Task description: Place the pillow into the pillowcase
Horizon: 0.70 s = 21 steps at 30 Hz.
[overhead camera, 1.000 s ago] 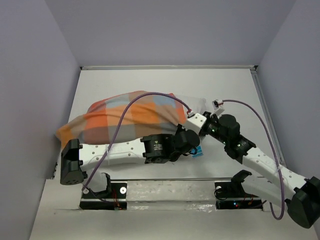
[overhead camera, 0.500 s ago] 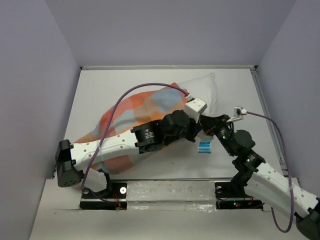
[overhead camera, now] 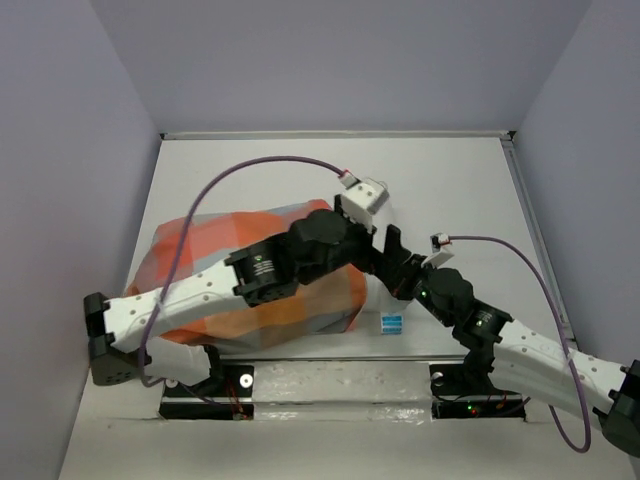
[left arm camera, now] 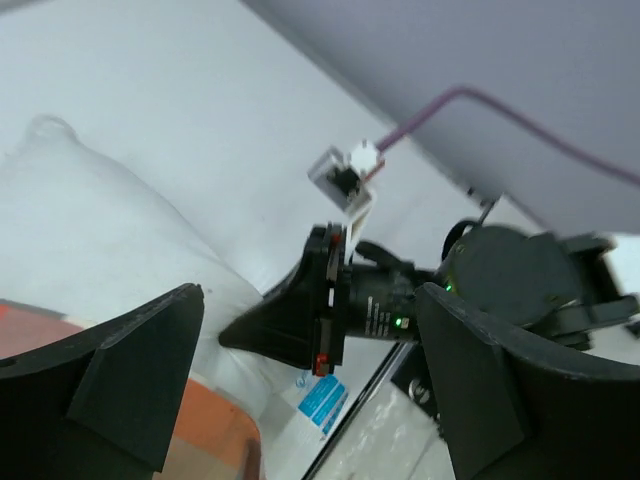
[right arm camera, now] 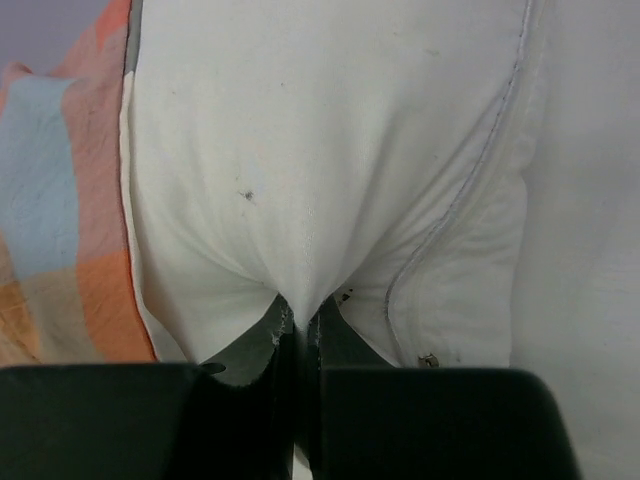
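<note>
Overhead rear view, both wrist views share pillow

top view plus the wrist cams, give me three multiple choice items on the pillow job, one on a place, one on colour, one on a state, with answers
1. Where does the blue tag lie in the top view?
A. by the far wall
B. just right of the pillowcase, by its near corner
C. left of the pillowcase

2. Which colours are the pillowcase's checks?
A. green and yellow
B. black and red
C. orange, light blue and grey

3. How is the right gripper?
A. shut on white fabric of the pillow
B. open, holding nothing
C. shut on orange cloth

Answers: 1 B, the tag sits beside the case's near right corner. 2 C, those checks show in the top and right wrist views. 3 A, the right wrist view shows white cloth pinched between closed fingers.
</note>
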### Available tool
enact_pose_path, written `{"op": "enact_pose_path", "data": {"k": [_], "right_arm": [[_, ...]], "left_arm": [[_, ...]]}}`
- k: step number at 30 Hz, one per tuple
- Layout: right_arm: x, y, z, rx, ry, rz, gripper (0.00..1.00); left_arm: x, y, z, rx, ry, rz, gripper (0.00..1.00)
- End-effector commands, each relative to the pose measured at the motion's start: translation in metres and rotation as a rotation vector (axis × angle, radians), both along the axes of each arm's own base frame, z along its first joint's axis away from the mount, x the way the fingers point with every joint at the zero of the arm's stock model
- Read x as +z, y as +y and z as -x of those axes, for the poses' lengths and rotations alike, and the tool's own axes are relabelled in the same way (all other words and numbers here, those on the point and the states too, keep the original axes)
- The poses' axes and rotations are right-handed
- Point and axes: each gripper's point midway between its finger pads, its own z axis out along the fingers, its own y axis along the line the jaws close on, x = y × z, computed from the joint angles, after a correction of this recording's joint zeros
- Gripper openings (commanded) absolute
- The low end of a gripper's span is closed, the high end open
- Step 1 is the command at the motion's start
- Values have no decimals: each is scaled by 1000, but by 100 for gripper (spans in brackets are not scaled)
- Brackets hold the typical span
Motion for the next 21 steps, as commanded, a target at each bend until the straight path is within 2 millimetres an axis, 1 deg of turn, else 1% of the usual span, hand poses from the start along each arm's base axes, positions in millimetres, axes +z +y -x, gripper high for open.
{"op": "enact_pose_path", "data": {"k": [1,2,3,4,5,6,7,8,9,10,12,13,14,15,17,18,19,21], "right_arm": [[-2,8,4,52,-4,14,0],[-4,9,4,69,-13,34,0],[-3,11,4,76,-13,36,0],[-3,12,5,90,-17,48,0],[-2,13,5,94,-19,59,0],[-2,12,5,96,-19,67,0],[-1,11,5,96,-22,75,0],[0,10,5,102,-32,91,0],[1,9,5,102,-37,98,0],[1,8,6,103,-39,108,0],[3,7,5,107,-48,133,0],[5,7,4,110,-51,142,0],[5,9,6,125,-59,157,0],[4,9,6,128,-55,169,0],[5,11,7,142,-62,177,0],[3,11,7,147,-60,181,0],[4,11,7,147,-61,180,0],[2,10,8,147,-59,180,0]], "left_arm": [[89,49,-28,132,-56,218,99],[77,61,-42,215,-55,150,99],[61,61,-55,260,-47,86,98],[45,73,-68,320,-31,0,95],[33,88,-85,432,-50,-76,94],[9,89,-97,481,-43,-168,94],[-4,96,-104,521,-42,-225,90],[-28,109,-117,586,-34,-320,87],[-34,112,-124,600,-33,-343,87],[-49,116,-128,608,-26,-380,86],[-62,119,-139,635,-28,-420,86],[-74,121,-149,644,-21,-458,85],[-78,119,-154,648,-21,-463,84],[-87,117,-160,642,-18,-487,83],[-92,111,-167,633,-13,-487,79],[-102,111,-171,642,-7,-523,76],[-105,113,-174,651,-8,-539,73],[-111,117,-178,678,-13,-575,56]]}}
